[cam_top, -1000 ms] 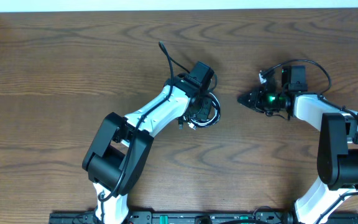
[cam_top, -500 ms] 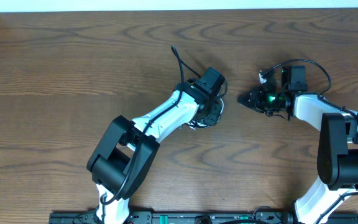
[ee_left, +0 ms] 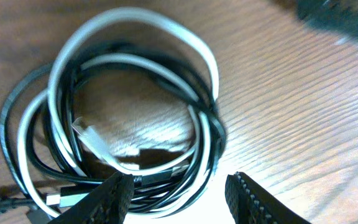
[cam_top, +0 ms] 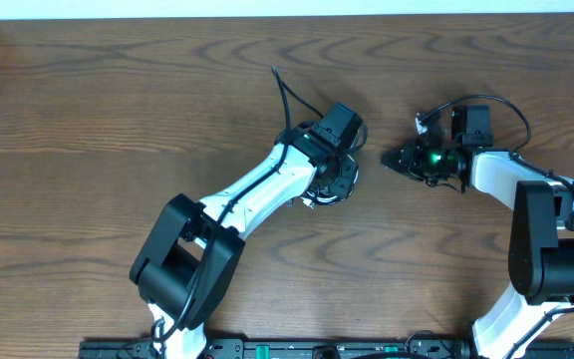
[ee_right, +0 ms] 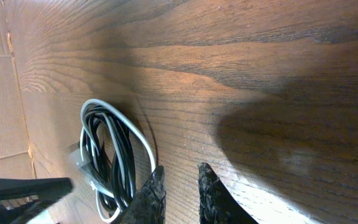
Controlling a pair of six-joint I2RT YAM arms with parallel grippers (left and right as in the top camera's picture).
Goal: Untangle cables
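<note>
Since a second ago your left gripper (ee_left: 179, 196) has spread its jaws apart above the cables (ee_left: 123, 118), a black-and-white coil on the dark wood table (cam_top: 88, 120) near its middle. Bare wood runs left and toward the far edge. Your right gripper (ee_right: 178, 186), jaws nearly together, holds nothing.

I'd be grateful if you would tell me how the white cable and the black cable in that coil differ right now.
The white cable makes the outermost arc at the coil's top; the black cable loops just inside it there. On the coil's left side the black cable lies outermost instead. Both lie coiled together in one intertwined bundle on the wooden table, in front of the left gripper, not held.
</note>
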